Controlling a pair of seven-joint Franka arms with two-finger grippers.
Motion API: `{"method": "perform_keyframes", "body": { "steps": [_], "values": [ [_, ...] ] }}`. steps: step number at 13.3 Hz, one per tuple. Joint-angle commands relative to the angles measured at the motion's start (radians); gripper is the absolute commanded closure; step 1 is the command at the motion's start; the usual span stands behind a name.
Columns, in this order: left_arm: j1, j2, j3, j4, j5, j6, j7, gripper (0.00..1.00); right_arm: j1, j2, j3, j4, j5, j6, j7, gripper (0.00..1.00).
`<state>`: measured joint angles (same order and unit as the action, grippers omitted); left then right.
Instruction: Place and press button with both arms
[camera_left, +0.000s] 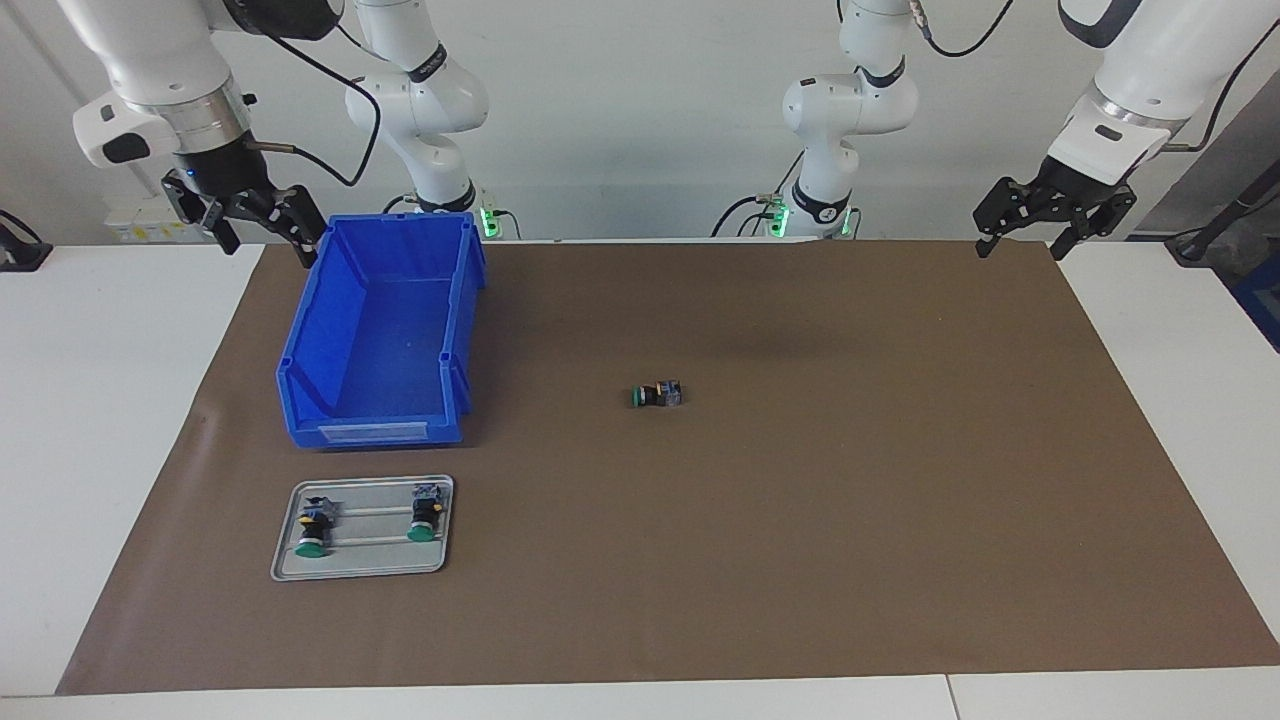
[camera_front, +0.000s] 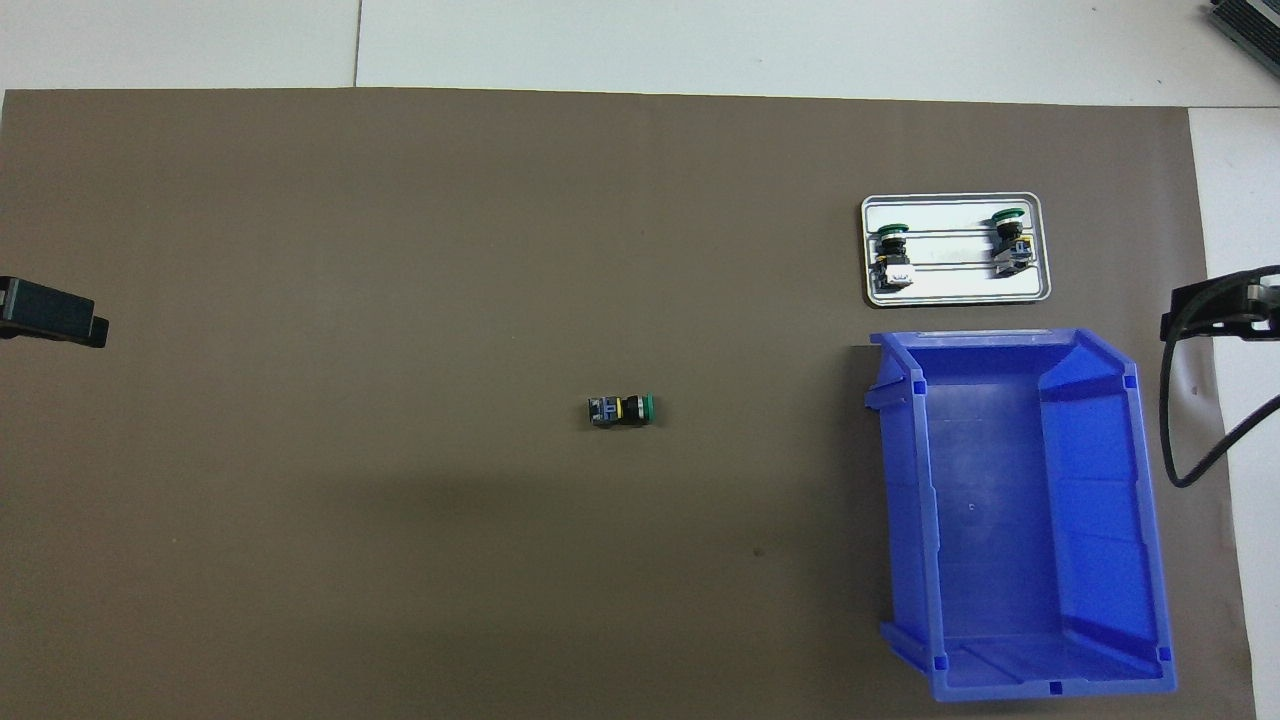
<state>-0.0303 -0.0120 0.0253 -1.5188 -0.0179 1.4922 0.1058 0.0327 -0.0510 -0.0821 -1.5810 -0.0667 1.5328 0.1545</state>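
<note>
Both pincers, left gripper (camera_left: 1030, 232) upper right and right gripper (camera_left: 262, 232) upper left, hang wide open, empty, over brown mat (camera_left: 800, 500) on white table (camera_left: 90, 400).

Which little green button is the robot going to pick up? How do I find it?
Start at the brown mat, then look at its middle. The button lies there on its side, alone. The other two buttons lie on a metal tray beside the blue bin.

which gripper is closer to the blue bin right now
Right. The right gripper hangs open beside the blue bin, at its end nearest the metal tray. The left gripper waits open near the middle of the mat's edge at the table's left-arm end.
</note>
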Motion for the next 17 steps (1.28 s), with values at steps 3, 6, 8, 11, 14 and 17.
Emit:
{"method": "perform_keyframes", "body": {
  "steps": [3, 6, 8, 11, 14, 17],
  "values": [
    [0.01, -0.025, -0.008, -0.027, 0.019, -0.001, -0.003, 0.0, -0.037, 0.013, 0.047, 0.062, 0.019, -0.118, -0.093, 0.0],
    [0.01, -0.025, -0.008, -0.027, 0.019, -0.001, -0.003, 0.0, -0.043, 0.02, 0.047, 0.075, 0.03, -0.122, -0.083, 0.0],
    [0.01, -0.025, -0.008, -0.027, 0.019, -0.001, -0.003, 0.0, -0.034, 0.016, 0.048, 0.067, 0.03, -0.114, -0.061, 0.0],
    [0.01, -0.025, -0.008, -0.027, 0.019, -0.001, -0.003, 0.0, -0.034, 0.014, 0.047, 0.065, 0.031, -0.114, -0.059, 0.0],
    [0.01, -0.025, -0.008, -0.027, 0.019, -0.001, -0.003, 0.0, -0.031, 0.01, 0.048, 0.065, 0.031, -0.12, -0.07, 0.0],
    [-0.011, -0.037, -0.021, -0.03, 0.013, -0.062, -0.028, 0.0, -0.03, 0.008, 0.048, 0.064, 0.031, -0.12, -0.07, 0.0]
  ]
}}
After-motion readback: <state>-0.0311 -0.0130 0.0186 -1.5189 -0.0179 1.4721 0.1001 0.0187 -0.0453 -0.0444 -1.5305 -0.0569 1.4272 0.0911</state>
